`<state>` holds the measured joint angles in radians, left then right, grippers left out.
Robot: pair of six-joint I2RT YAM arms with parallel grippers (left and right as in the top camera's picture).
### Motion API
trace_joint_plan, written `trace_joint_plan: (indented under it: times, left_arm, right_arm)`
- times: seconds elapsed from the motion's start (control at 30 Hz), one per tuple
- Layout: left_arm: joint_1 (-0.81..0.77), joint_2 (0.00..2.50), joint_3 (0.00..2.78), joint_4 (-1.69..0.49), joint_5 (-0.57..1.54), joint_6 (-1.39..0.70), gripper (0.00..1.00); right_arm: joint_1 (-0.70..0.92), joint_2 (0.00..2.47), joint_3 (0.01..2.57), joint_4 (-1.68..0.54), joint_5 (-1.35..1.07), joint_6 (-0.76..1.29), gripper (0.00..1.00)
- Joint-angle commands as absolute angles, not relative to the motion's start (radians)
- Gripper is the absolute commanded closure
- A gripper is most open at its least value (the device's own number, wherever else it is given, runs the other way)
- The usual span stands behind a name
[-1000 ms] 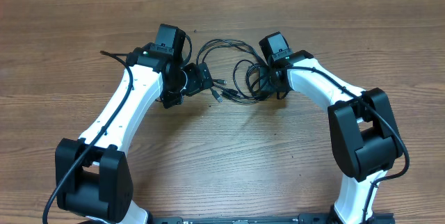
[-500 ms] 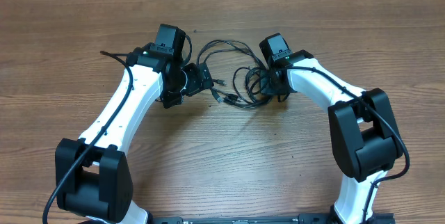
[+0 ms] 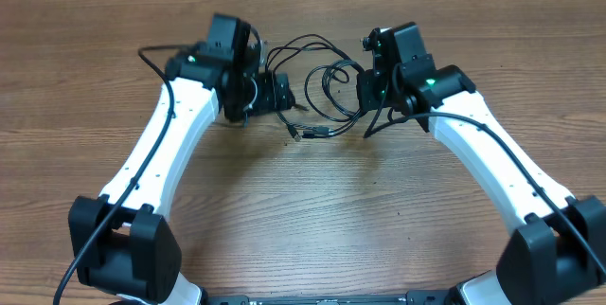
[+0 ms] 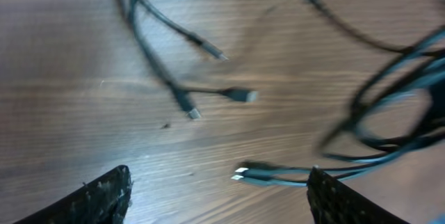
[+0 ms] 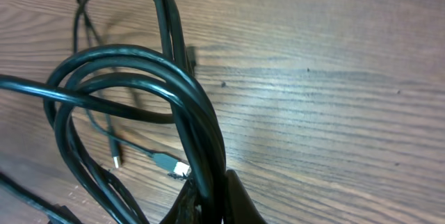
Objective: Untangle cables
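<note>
Several thin black cables (image 3: 343, 113) lie in loose loops between my two grippers at the far middle of the wooden table (image 3: 312, 210). Silver-tipped plugs (image 3: 310, 134) trail toward the near side. My right gripper (image 3: 364, 89) is shut on a bundle of looped cables (image 5: 188, 106), pinched between its fingers (image 5: 208, 200) and held above the wood. My left gripper (image 3: 284, 92) is open wide and empty (image 4: 222, 206). A silver-tipped plug (image 4: 245, 175) lies on the wood between its fingers, and several more plugs (image 4: 240, 96) lie farther out. The left wrist view is blurred.
The thicker black wires of the arms run along both white arms (image 3: 161, 144). One stray loop of arm wire sticks out at the far left (image 3: 150, 54). Bare wood lies in front of the cables and on both outer sides.
My right arm has moved up with the bundle. My left gripper has shifted slightly farther away.
</note>
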<state>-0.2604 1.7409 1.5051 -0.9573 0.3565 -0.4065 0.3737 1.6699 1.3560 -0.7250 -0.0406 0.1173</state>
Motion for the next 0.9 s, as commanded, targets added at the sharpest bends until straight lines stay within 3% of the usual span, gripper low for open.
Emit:
trace_joint_plan:
  times: [0.0, 0.2, 0.57, 0.6, 0.63, 0.7, 0.87]
  left_arm:
    - [-0.246, 1.711, 1.645, -1.005, 0.409, -0.319, 0.18]
    - [-0.215, 1.707, 1.81, -1.1, 0.409, -0.31, 0.17]
    - [-0.205, 1.7, 1.848, -1.224, 0.416, -0.321, 0.17]
    - [-0.205, 1.7, 1.848, -1.232, 0.415, -0.321, 0.16]
    - [-0.207, 1.7, 1.848, -1.238, 0.408, -0.318, 0.07]
    - [-0.209, 1.7, 1.848, -1.236, 0.408, -0.294, 0.0]
    - [-0.213, 1.7, 1.848, -1.23, 0.408, -0.179, 0.0]
  right_arm:
    - [0.369, 1.629, 1.384, -0.72, -0.07, 0.055, 0.96]
    - [0.369, 1.599, 1.384, -0.715, -0.111, -0.056, 0.96]
    - [0.369, 1.558, 1.384, -0.604, -0.162, -0.031, 0.96]
    - [0.369, 1.554, 1.384, -0.597, -0.163, -0.016, 0.96]
    - [0.369, 1.546, 1.384, -0.587, -0.196, 0.012, 0.96]
    - [0.369, 1.54, 1.384, -0.582, -0.257, 0.012, 0.96]
    - [0.369, 1.535, 1.384, -0.569, -0.39, 0.057, 0.96]
